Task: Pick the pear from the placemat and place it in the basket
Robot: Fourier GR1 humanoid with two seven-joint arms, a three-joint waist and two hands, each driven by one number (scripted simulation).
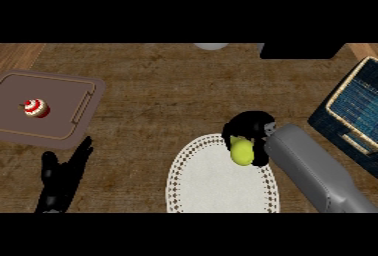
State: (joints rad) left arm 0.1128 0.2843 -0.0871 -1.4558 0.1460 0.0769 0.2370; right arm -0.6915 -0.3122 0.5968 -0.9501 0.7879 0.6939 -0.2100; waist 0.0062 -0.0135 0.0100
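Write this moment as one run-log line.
right hand: shut on pear | over placemat | basket: no pear yet | left hand: open, resting

A smooth grey forearm [314, 172] at lower right ends in a black right hand [249, 131]; the left hand [60, 180], lower left, is black.

Right hand [249, 131] curled round the yellow-green pear [241, 152] above the white placemat's [214, 187] upper edge, basket [353, 107] at far right
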